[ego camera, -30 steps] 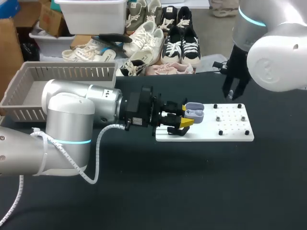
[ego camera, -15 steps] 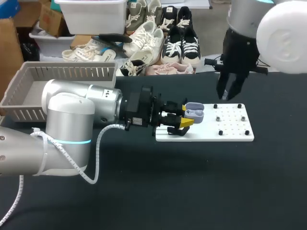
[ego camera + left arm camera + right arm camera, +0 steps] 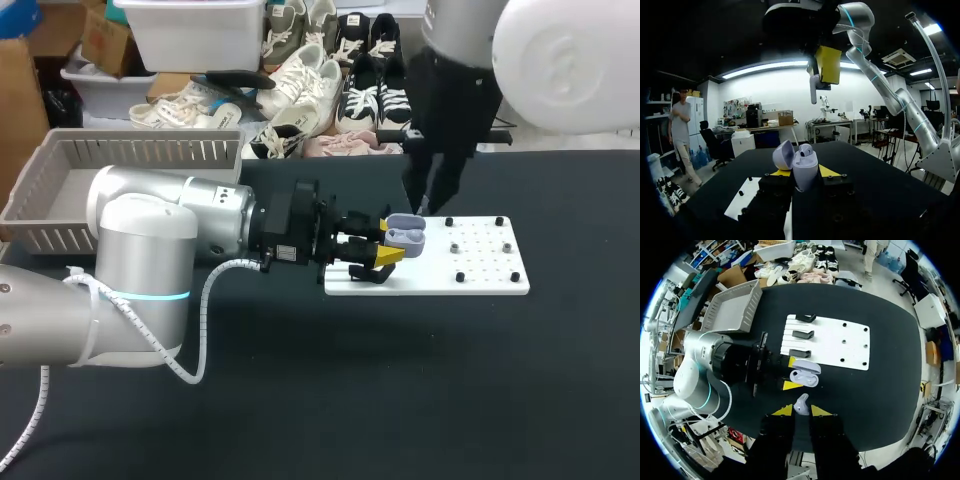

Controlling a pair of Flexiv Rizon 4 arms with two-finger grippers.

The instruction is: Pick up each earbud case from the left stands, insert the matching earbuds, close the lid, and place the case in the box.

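- The left gripper (image 3: 804, 172) reaches in from the left side of the black table (image 3: 400, 400); its yellow tips are clamped on either side of the lilac earbud case (image 3: 805, 169), holding it over the near-left end of the white board (image 3: 840, 342)
- The case stands upright between those fingers with its lid (image 3: 783, 154) swung open and leaning back; from the head view it sits well above the board's surface, not resting on any stand
- The right gripper (image 3: 801, 411) hangs directly above the open case, pointing straight down; its two yellow tips pinch a small pale earbud (image 3: 801, 403) between them; earbud and case are close but apart, with a clear gap showing in the left wrist view
- Three black stands (image 3: 803, 334) sit in a row along the left end of the board; I can see nothing on them from above; small dark pegs dot the board's other end
- The grey slatted box (image 3: 150, 152) sits at the far left corner of the table, well apart from the board and both grippers; its floor looks bare in the right wrist view
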